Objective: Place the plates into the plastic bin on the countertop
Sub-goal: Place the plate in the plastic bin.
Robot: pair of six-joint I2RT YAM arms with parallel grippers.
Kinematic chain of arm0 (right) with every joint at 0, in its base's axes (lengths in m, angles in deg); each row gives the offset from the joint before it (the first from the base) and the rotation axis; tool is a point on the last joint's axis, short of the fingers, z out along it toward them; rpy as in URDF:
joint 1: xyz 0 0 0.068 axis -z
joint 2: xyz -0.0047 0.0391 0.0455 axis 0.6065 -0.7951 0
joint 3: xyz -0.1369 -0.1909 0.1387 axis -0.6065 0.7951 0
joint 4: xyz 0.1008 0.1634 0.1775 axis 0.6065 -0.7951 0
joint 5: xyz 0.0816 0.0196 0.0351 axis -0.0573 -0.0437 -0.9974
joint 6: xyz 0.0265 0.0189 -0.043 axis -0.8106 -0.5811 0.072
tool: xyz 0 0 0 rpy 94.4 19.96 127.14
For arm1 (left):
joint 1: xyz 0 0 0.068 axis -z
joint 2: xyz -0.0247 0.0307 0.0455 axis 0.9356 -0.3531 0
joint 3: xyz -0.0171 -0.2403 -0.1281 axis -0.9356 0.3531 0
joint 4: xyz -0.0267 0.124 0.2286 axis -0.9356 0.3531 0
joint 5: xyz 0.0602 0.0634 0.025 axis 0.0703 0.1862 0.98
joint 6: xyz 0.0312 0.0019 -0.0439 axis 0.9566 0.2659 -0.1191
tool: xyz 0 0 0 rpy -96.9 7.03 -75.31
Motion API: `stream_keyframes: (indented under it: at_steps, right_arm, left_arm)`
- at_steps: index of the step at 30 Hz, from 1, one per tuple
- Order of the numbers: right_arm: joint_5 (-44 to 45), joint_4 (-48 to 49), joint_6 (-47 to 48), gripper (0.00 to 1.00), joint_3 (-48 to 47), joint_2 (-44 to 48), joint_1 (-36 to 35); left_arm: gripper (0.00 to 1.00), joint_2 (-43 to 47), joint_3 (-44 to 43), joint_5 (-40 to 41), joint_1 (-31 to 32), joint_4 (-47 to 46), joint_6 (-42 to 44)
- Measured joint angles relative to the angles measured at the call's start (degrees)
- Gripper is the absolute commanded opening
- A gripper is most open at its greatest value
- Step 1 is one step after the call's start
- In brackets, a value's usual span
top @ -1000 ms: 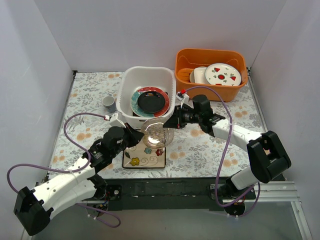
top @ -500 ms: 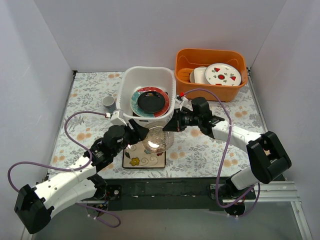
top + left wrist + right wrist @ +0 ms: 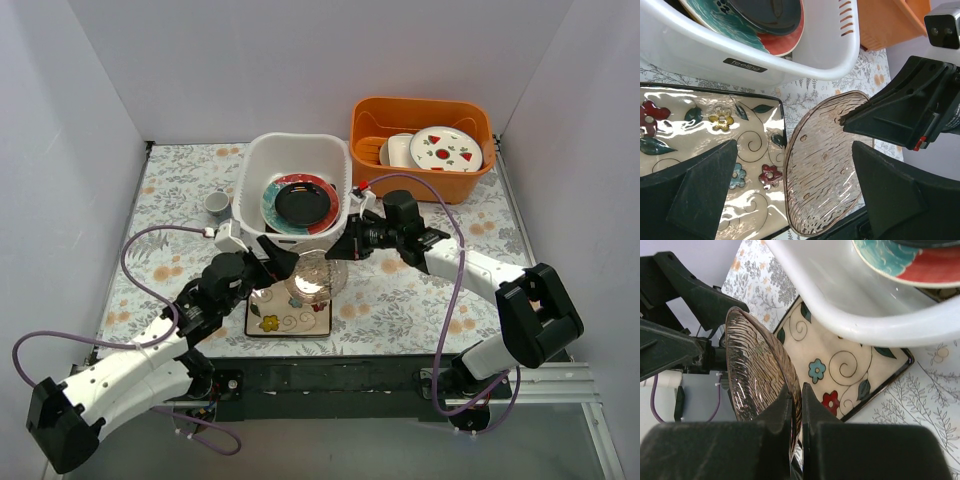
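Observation:
A clear, ribbed round glass plate [image 3: 315, 278] hangs on edge in front of the plastic bin [image 3: 297, 140]. My right gripper [image 3: 338, 250] is shut on its rim [image 3: 799, 390]. My left gripper [image 3: 285, 262] is open, and its fingers stand apart on either side of the glass plate [image 3: 825, 165] without touching it. Under both lies a white square plate with coloured flowers [image 3: 290, 318] on the countertop [image 3: 400, 300]. Inside the bin, a dark round plate [image 3: 300, 202] rests on a teal-and-red plate [image 3: 270, 200].
An orange tub [image 3: 420, 115] at the back right holds a white round plate with red fruit marks [image 3: 446, 148]. A small cup [image 3: 218, 207] stands left of the bin. The black front edge [image 3: 330, 370] runs just behind the arm bases.
My left gripper has opened and let go of the glass plate. The right gripper stays shut on the plate, which has barely shifted.

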Motion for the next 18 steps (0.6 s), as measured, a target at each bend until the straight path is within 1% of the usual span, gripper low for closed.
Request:
stream_keyframes:
  at_steps: [5, 12, 18]
  right_arm:
    - [-0.1, -0.9, 0.6, 0.01, -3.6, -0.8, 0.0]
    - [-0.4, -1.1, 1.7, 0.01, -9.5, -5.4, 0.0]
    - [0.0, -2.8, 2.6, 0.01, -15.6, -10.3, 0.6]
  left_arm:
    - [0.98, 3.8, 0.2, 1.6, 0.0, 3.0, -1.4]
    - [0.98, 10.4, 1.2, 3.1, 0.0, 8.0, -3.5]
    - [0.98, 11.8, 1.6, 3.5, 0.0, 9.6, -4.5]
